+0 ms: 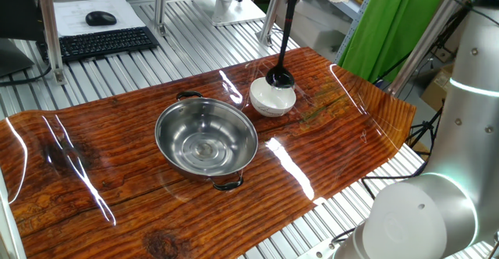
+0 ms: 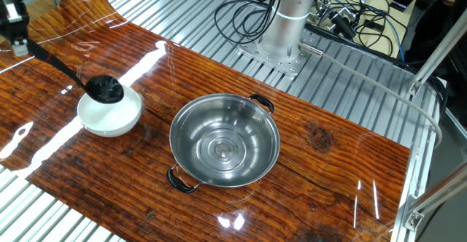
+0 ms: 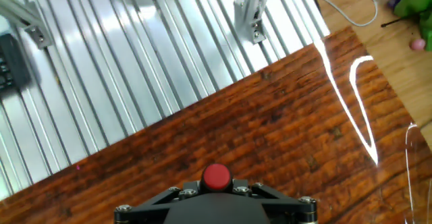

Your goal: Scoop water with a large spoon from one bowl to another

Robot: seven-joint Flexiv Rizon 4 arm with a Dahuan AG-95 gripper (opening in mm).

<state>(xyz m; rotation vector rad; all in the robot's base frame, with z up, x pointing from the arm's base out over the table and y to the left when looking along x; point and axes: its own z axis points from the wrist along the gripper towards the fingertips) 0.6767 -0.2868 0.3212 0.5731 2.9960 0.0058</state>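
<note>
1. The wood-grain table top (image 1: 117,173) is lying under a clear glossy sheet that is throwing back long white streaks of light. No brand, label or writing is showing clearly enough to read in any view.
2. The robot arm (image 1: 468,95) is standing at the right edge of one fixed view, its pale grey body rising out of frame. The other fixed view is showing its base column (image 2: 288,12) bolted to the ribbed metal bench, with cables trailing behind it.
3. The steel bowl (image 2: 225,140) is sitting near the middle of the table with its two small black loop handles at opposite points on the rim.
4. The white bowl (image 1: 272,97) is sitting just beside the steel bowl without touching it.
5. The ladle (image 1: 282,48) is hanging tilted, its handle running up and away, its cup (image 2: 104,88) sitting over the white bowl's rim. Whether it is touching the bowl, I cannot tell.
6. The gripper (image 2: 13,20) is showing only in part at the top left corner of the other fixed view, at the handle's upper end. It seems to be holding the handle, but the fingers are too cropped to be sure.
7. The hand view is looking down on table and bench, with a black housing carrying a red button (image 3: 217,177) at the bottom. Neither bowl is appearing there.
8. A keyboard (image 1: 101,42) and mouse (image 1: 100,18) are lying on the bench behind.
</note>
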